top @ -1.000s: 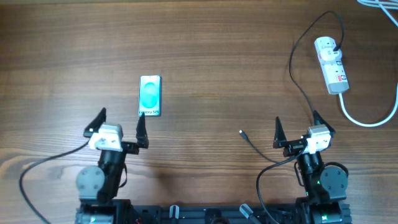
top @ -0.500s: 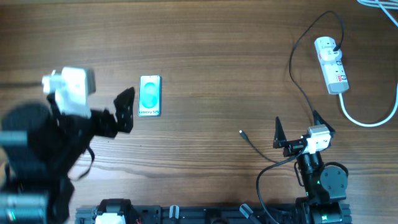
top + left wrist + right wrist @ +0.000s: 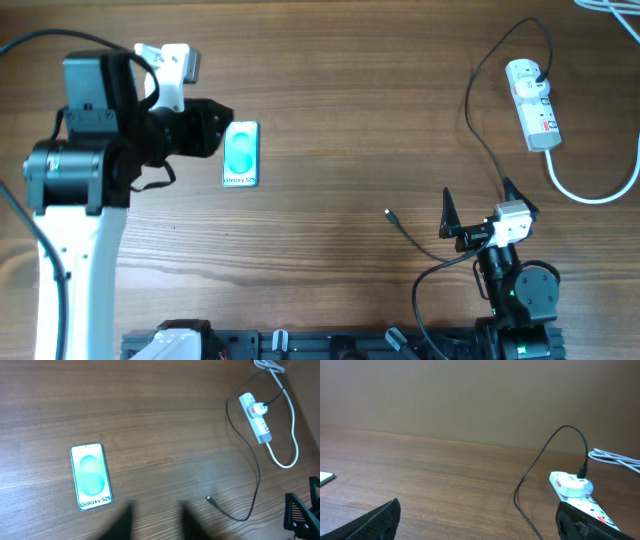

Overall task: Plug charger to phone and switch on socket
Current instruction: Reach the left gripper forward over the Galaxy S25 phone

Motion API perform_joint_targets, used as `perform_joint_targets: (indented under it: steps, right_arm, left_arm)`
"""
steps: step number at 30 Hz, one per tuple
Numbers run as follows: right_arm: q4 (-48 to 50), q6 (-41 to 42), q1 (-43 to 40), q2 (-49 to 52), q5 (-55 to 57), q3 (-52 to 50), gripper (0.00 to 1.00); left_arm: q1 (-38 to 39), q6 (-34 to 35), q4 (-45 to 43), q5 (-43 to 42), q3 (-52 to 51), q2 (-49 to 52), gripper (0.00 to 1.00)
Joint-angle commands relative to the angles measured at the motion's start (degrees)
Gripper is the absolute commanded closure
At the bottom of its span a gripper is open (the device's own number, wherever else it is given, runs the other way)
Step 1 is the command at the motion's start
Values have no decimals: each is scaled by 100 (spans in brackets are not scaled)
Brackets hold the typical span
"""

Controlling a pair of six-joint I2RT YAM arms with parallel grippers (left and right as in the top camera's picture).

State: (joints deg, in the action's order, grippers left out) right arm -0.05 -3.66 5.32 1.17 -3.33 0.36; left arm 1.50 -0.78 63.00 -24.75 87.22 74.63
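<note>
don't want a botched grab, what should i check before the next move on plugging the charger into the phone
1. phone flat, screen up, nothing on it: ok
2. charger tip loose on the table, right of the phone, unheld: ok
3. cable's far end plugged into the power strip: ok
4. right end effector open and empty: ok
5. left end effector beside the phone, open or shut: cannot tell, blurred
6. power strip switch position: cannot tell, too small
</note>
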Motion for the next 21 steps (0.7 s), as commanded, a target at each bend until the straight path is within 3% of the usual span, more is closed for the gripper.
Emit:
perform_joint_targets:
  steps: [1,7,9,11,13,17,18,19,20,21]
  right_arm:
    - [13,70,-35,-20,79,-4,0]
    - [13,68,-35,-20,79,-4,0]
    - [13,68,-35,-20,79,-4,0]
    - [13,68,-35,-20,79,-4,0]
    - [13,70,-35,-20,79,-4,0]
    - [13,70,-35,-20,79,-4,0]
    - [13,68,-35,-20,79,-4,0]
    - [13,70,-35,-20,79,-4,0]
    - [13,70,-35,-20,79,-4,0]
    - [13,68,-35,-20,79,-4,0]
  left_arm:
    - [26,46,87,-114,96,413,96]
    - [26,1276,315,1390,85,1075,96]
    - [26,1486,352,1541,85,1296,94]
    - [26,1600,358,1545,81,1504,76]
    - [26,1672,426,1541,81,1696,72]
    - [26,1670,579,1545,76,1991,41]
    - [26,1670,590,1543,76,2055,30]
    - [26,1672,592,1545,74,2120,11]
    - [26,1672,588,1545,74,2175,2]
    - [26,1672,586,1543,74,2212,0]
